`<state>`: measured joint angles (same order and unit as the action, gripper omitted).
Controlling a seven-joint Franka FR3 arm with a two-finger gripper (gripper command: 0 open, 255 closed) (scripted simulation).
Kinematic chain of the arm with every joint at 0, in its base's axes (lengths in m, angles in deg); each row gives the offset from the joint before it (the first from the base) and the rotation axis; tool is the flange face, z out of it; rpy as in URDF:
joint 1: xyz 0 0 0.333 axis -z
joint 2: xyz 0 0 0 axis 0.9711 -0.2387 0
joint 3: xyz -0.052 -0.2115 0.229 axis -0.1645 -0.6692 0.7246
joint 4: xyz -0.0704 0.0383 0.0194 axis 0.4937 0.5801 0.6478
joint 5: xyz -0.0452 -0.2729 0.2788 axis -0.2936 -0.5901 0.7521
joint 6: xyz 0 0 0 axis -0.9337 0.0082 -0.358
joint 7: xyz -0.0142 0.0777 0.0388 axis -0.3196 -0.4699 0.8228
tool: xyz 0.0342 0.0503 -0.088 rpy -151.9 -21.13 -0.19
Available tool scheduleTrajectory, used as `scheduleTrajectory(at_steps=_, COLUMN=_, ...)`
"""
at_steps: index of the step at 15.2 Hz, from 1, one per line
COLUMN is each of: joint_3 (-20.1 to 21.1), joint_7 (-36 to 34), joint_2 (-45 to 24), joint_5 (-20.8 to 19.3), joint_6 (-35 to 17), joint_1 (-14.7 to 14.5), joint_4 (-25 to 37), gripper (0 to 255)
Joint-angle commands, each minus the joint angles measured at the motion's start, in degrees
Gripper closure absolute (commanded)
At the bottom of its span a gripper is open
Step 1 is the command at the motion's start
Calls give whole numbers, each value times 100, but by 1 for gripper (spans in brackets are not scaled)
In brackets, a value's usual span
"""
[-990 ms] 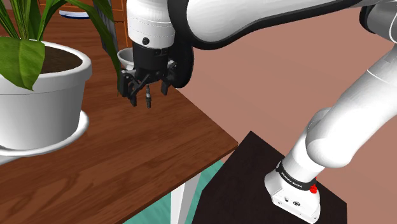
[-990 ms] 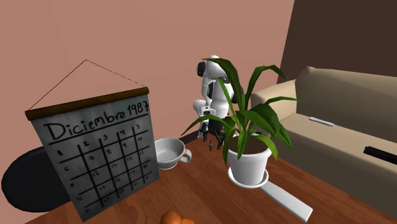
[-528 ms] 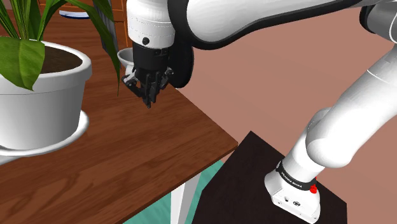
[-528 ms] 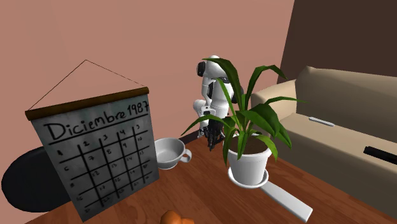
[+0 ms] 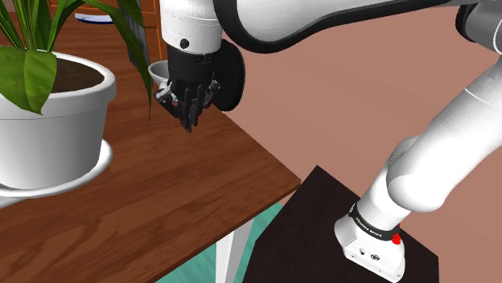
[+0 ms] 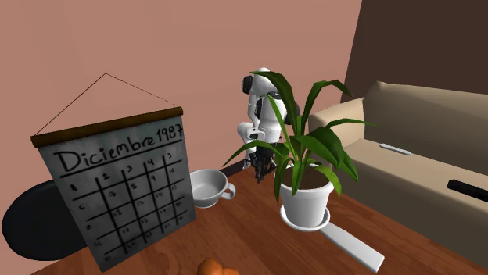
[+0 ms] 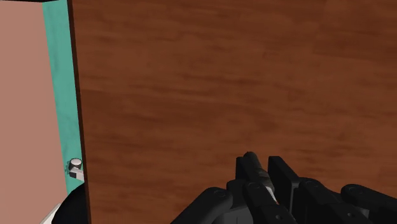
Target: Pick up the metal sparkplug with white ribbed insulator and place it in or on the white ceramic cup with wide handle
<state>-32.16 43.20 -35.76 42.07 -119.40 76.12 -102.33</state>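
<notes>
While pincer [image 5: 190, 125] hangs, wooden table [image 5: 161, 201], pink walls [image 5: 346, 96]

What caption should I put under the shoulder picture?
Robot's fingers, pinched shut, hover over a wooden table, white cup behind, potted plant beside.

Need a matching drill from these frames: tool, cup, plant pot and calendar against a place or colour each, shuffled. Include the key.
Column 1
1. tool
2. cup
3. plant pot
4. calendar

Column 2
A. stands on a white saucer
B. grey, with a hand-drawn grid
C. black, above the brown table
D. white, between calendar and plant pot

Pairs: 1-C, 2-D, 3-A, 4-B
</notes>
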Motion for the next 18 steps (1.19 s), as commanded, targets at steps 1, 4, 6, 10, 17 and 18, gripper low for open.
scheduleTrajectory(at_steps=1, joint_3=2, joint_7=9, joint_2=-4, joint_5=2, joint_6=153, joint_1=-1, joint_4=155, gripper=255)
scheduleTrajectory(at_steps=4, joint_3=-5, joint_7=39, joint_2=-2, joint_5=9, joint_6=381, joint_1=4, joint_4=383, gripper=255)
scheduleTrajectory(at_steps=6, joint_3=-7, joint_7=56, joint_2=-9, joint_5=9, joint_6=534, joint_1=7, joint_4=543, gripper=255)
scheduleTrajectory(at_steps=10, joint_3=-5, joint_7=79, joint_2=-42, joint_5=-6, joint_6=844, joint_1=12, joint_4=881, gripper=255)
scheduleTrajectory(at_steps=17, joint_3=23, joint_7=90, joint_2=-167, joint_5=-76, joint_6=1402, joint_1=17, joint_4=1537, gripper=255)
scheduleTrajectory(at_steps=18, joint_3=30, joint_7=89, joint_2=-193, joint_5=-91, joint_6=1484, joint_1=16, joint_4=1638, gripper=255)
